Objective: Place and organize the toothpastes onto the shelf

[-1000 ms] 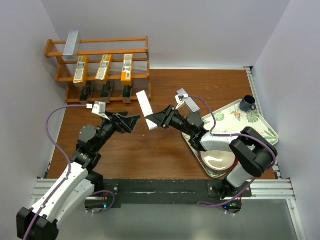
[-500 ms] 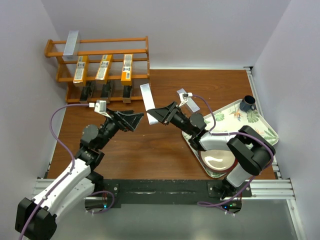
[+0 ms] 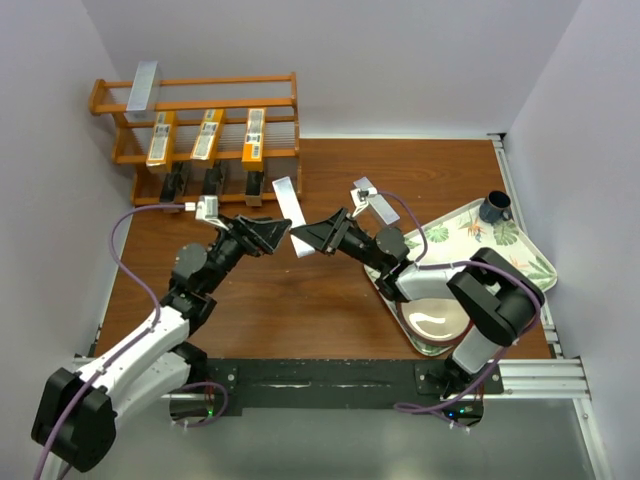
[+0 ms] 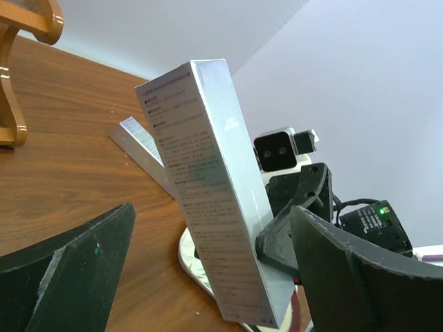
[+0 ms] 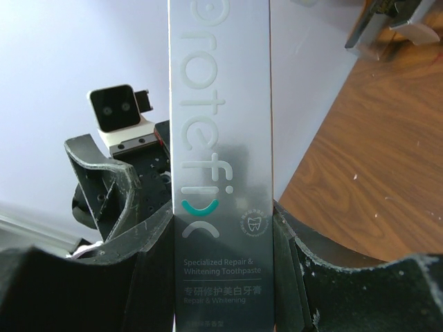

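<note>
Silver carton (image 3: pixel 289 204) stands mid-frame, tilted, clamped in my right gripper (image 3: pixel 300 238). Over the last second my left gripper (image 3: pixel 274 235), jaws wide, has closed in beside it. I judge a handover toward the shelf (image 3: pixel 200 104), upper left, comes next.

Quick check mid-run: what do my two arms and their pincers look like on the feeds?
Both arms have white shell links and black joints: left arm, right arm. Each carries a looping purple cable and a small white wrist camera. The left pincer and right pincer are black, with broad wedge-shaped fingers.
</note>
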Motion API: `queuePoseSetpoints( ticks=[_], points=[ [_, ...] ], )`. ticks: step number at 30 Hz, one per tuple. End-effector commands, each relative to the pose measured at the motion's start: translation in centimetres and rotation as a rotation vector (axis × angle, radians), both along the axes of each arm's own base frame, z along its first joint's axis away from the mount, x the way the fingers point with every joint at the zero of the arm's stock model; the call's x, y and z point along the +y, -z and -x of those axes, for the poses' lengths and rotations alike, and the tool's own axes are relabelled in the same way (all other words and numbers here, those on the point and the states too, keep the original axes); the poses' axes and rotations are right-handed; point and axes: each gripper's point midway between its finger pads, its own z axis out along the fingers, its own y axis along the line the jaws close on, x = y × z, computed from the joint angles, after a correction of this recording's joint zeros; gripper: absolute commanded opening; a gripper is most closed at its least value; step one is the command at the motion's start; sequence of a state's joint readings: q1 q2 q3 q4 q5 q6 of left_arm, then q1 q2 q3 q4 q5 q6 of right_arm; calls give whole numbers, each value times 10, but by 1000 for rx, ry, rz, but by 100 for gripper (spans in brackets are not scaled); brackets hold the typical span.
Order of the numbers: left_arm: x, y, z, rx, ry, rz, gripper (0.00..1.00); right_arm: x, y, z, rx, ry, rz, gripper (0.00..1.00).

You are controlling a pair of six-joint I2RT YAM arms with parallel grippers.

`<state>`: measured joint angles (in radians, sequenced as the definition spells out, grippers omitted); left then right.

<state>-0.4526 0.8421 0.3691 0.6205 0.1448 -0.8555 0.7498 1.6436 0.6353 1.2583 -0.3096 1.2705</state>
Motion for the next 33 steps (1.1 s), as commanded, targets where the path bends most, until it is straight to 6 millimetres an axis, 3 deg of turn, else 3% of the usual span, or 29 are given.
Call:
queuePoseSetpoints(
  ticks=[1,8,17,20,21,23,24,27,33],
  points=[
    [-3,-36,-9,-86,-25,60,100,-11,-72,18,-212,-39,-212,17],
    [-11,-28,-18,-63,-29,65,93,-9,-72,20,-226,-58,-211,17],
    [-25,-32,-16,-58,20,91,60,-7,-70,22,-222,-77,-226,19],
    [-22,-38,-14,-68,7,97,47,-8,-67,22,-223,-77,-222,30],
    [-19,-43,-14,-84,-10,94,40,-8,-66,23,-223,-78,-221,37],
    [-16,-46,-17,-80,-31,71,34,-8,-63,22,-219,-76,-213,46],
    [-13,-50,-17,-93,-46,56,31,-7,-62,22,-218,-79,-211,57],
    [-10,-57,-18,-105,-70,26,31,-7,-61,22,-226,-86,-208,73],
    [-2,-67,-25,-125,-123,-66,31,-12,-59,23,-237,-100,-203,89]
  ],
)
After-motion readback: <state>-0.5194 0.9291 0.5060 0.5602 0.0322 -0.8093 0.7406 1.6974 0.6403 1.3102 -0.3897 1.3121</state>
